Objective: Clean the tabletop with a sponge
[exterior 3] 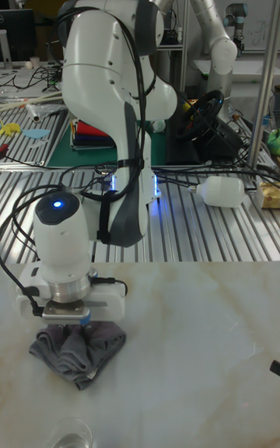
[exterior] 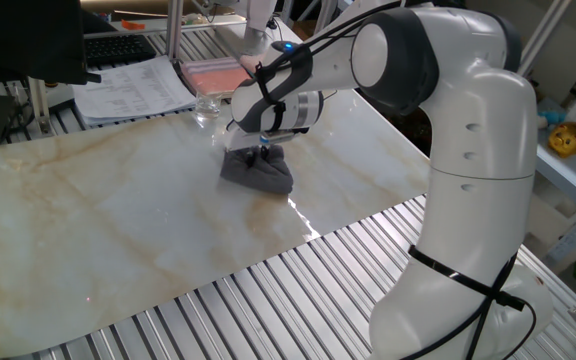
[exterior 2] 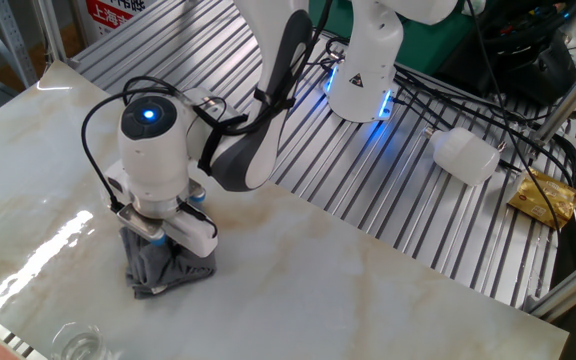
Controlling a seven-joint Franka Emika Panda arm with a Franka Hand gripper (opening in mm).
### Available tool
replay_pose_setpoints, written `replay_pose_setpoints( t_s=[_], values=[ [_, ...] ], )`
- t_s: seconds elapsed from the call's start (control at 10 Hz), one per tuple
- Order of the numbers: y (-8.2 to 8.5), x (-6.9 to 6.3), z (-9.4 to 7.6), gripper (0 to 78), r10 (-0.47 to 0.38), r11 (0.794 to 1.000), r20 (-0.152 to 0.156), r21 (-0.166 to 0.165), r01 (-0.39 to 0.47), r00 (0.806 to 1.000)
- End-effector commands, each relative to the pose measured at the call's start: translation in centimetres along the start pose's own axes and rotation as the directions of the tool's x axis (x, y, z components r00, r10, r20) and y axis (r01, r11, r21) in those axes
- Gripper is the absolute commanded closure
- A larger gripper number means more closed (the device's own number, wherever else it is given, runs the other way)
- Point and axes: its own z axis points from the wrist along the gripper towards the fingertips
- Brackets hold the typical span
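I've got the gripper (exterior: 262, 150) down on the sponge (exterior: 258, 172), fingers still open on the cloth, which is bunched up into a wrinkly dark grey heap under the tool. In the other fixed view the gripper (exterior 2: 165, 238) sits right on top of the sponge (exterior 2: 166, 270), w/ folds sticking out below and to the sides of the tool head. Tall fixed view agrees: gripper (exterior 3: 72, 323) pressed onto the top of the sponge (exterior 3: 78, 352), cloth bunched up under the open fingers, rest of it lying on the slab.

The sponge rests on the tabletop (exterior: 118, 220), toward the far edge of it in one fixed view. Just beyond the sponge there's a clear glass (exterior: 206, 107) and behind that a pink tray (exterior: 213, 73); a stack of papers (exterior: 133, 88) lies left of the tray, off the slab on the metal slats. On the near side of the sponge a bright glare streak runs across the tabletop.

In the tall fixed view a glass rim shows at the bottom edge, just in front of the sponge.
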Motion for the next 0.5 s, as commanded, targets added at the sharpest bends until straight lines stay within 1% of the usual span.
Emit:
replay_pose_setpoints(
  t_s=[0.1,0.2,0.3,0.5],
  values=[
    [1.6,1.9,-0.2,76.3,-0.009,1.000,-0.091,0.026,0.012,0.996],
    [1.7,2.0,-0.6,76.3,-0.008,1.000,-0.095,0.026,0.011,0.995],
    [2.0,2.2,-1.6,76.3,-0.007,1.000,-0.103,0.026,0.009,0.995],
    [2.4,2.6,-3.4,76.3,-0.009,1.000,-0.103,0.024,0.012,0.995]
  ],
)
